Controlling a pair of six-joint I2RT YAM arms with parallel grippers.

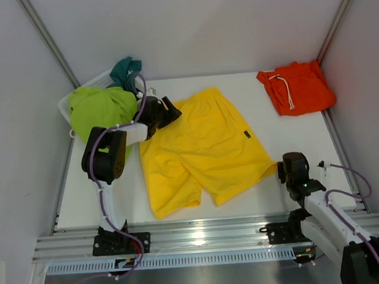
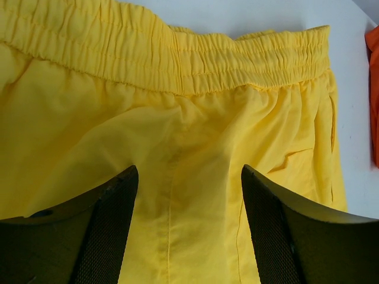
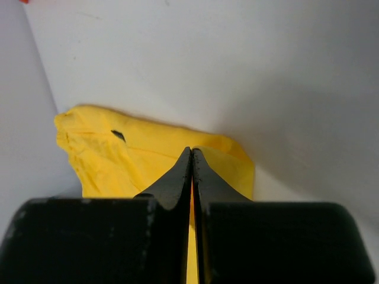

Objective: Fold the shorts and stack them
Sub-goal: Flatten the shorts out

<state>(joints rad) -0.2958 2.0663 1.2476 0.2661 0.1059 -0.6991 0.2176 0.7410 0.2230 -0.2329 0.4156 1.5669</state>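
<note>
The yellow shorts (image 1: 200,148) lie spread flat mid-table, waistband on the far side, legs toward me, a small dark label (image 1: 247,134) on the right leg. My left gripper (image 1: 167,111) hovers open over the fabric just below the waistband (image 2: 195,65), fingers (image 2: 118,201) apart with cloth showing between them. My right gripper (image 1: 286,170) is at the right leg's hem corner, jaws pressed together with yellow cloth (image 3: 118,160) pinched in the slit (image 3: 192,151). The orange shorts (image 1: 297,87) with a white drawstring lie folded at the far right corner.
A white basket (image 1: 98,79) at the far left holds lime-green shorts (image 1: 100,106) and teal ones (image 1: 127,71). Grey walls close in on both sides. An aluminium rail (image 1: 204,234) runs along the near edge.
</note>
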